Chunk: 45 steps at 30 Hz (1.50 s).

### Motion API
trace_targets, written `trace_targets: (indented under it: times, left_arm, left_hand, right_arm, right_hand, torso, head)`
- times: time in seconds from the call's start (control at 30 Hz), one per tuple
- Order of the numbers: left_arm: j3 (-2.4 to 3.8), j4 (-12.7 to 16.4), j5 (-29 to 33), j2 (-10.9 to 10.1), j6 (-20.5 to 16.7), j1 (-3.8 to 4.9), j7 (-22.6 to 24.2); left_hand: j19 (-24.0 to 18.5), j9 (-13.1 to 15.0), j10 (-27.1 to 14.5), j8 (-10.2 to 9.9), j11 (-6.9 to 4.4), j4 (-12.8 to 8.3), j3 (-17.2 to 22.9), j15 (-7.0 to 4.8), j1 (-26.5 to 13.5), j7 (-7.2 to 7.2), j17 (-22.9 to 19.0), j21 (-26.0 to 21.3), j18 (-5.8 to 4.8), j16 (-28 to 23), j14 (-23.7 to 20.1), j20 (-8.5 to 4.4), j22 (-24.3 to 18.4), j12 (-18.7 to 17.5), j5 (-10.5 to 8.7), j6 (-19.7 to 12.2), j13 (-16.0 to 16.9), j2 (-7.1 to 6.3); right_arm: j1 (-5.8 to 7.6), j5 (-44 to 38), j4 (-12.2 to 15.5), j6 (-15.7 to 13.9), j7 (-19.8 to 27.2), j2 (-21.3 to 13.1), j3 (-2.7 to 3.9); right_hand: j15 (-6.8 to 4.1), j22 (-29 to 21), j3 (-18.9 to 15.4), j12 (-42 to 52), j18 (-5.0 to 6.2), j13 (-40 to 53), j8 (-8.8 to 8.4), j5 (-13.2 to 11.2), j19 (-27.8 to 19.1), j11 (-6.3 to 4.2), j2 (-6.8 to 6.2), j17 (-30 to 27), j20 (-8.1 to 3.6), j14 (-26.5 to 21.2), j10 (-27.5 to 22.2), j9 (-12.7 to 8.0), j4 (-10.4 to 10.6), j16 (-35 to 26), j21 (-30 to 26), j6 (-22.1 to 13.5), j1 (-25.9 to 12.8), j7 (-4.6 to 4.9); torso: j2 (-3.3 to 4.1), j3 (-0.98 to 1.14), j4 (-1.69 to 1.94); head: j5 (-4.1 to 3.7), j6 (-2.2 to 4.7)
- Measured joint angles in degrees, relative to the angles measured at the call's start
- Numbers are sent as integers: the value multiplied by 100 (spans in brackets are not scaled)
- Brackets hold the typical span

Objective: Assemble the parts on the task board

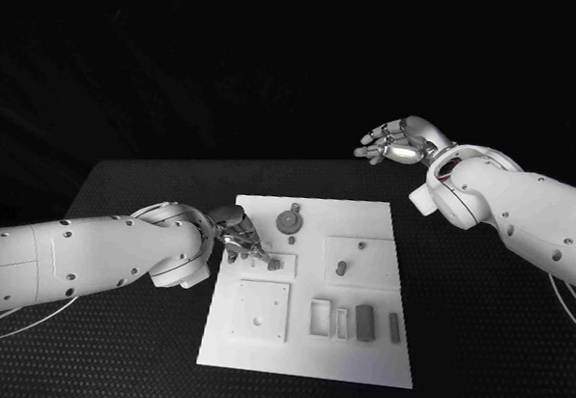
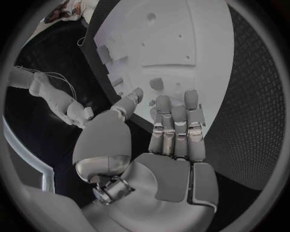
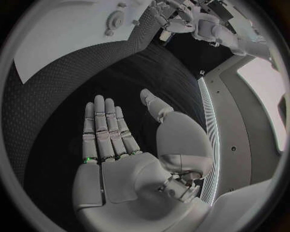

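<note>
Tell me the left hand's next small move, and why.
Probably lower the left hand onto the small grey part beside its fingertips and pinch it. The hand hovers open over the white task board's left edge holding nothing, while the right hand hangs open beyond the board's far edge.

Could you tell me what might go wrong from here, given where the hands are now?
The left hand sits low over the board beside a small part; a careless move could knock it. The right hand is open, off the board's far corner, so it cannot steady the board if it slides.
</note>
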Motion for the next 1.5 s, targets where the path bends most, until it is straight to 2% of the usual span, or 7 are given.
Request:
trace_targets:
  times: [0.2,0.37,0.53,0.73,1.1,1.33,1.5]
  left_arm:
    - [-17,102,-158,-141,-190,-3,567]
    - [-52,109,-792,-224,-433,-23,1024]
    - [-128,116,-1358,-231,-789,-84,1344]
    - [-123,5,-2031,-128,-1158,-214,1558]
    - [-124,-184,-2631,33,-1347,-452,1578]
    - [-124,-257,-2738,150,-1352,-579,1518]
    - [-124,-304,-2770,185,-1347,-594,1459]
  left_hand:
    - [-582,-72,-460,-88,319,-412,110,475,450,164,-440,-678,6,-743,-595,429,-436,-674,45,-282,-579,129]
    - [-875,-245,-644,-244,488,-457,110,826,663,153,-727,-1127,9,-1326,-947,769,-744,-1003,45,-539,-926,19]
    - [-1002,-405,-757,-310,601,-482,86,1001,756,134,-837,-1366,9,-1601,-1121,962,-894,-1227,45,-658,-1175,-75]
    - [-1184,-528,-889,-328,690,-451,55,1227,794,133,-941,-1621,9,-1829,-1348,1160,-1025,-1363,45,-682,-1362,-113]
    - [-983,-706,-859,-288,610,-351,-190,1179,715,212,-713,-1604,186,-1493,-1339,1144,-911,-825,45,-456,-1152,-129]
    - [-844,-827,-958,-288,514,-296,-257,1104,688,241,-529,-1523,186,-1144,-1365,1045,-721,-276,45,-375,-932,-102]
    - [-701,-889,-974,-257,449,-249,-304,1026,688,226,-416,-1426,185,-881,-1287,963,-549,101,45,-318,-813,-101]
  right_arm:
    - [0,1,1,0,15,-18,-4]
    - [-4,1,0,0,24,-35,-6]
    - [-6,1,-2,0,29,-41,-7]
    - [-18,1,-2,0,35,-40,-8]
    - [-37,2,-5,1,40,-46,-10]
    - [-42,2,-4,2,42,-45,-10]
    - [-43,2,-5,2,44,-41,-10]
  right_hand:
    - [0,15,-22,23,0,-23,24,0,0,0,30,17,0,0,0,-6,-22,-22,-10,1,58,-1]
    - [0,20,-21,23,0,-29,26,0,0,0,30,22,0,0,0,-12,-22,-22,-22,1,58,-1]
    - [0,20,-21,22,0,-29,29,0,0,0,30,22,0,0,0,-12,-22,-22,-22,1,58,-1]
    - [0,25,-21,22,0,-35,29,0,0,0,30,27,0,0,0,-12,-22,-22,-22,2,58,-2]
    - [15,29,-21,22,0,-40,29,0,1,0,30,33,0,16,0,-11,-22,-22,-22,2,58,-2]
    - [15,29,-21,22,0,-46,29,0,1,0,30,37,-1,16,0,-16,-22,-22,-22,2,58,-2]
    - [15,33,-21,22,0,-51,29,0,1,0,30,37,-1,15,0,-16,-22,-22,-22,2,58,-2]
  torso:
    - [2,-3,3]
    - [5,-10,9]
    - [5,-10,14]
    - [7,-13,12]
    - [7,-4,-1]
    - [5,0,-7]
    - [3,3,-7]
  head:
    - [-20,20]
    - [-33,30]
    - [-30,35]
    - [-15,47]
    - [-9,36]
    - [-14,35]
    - [-18,35]
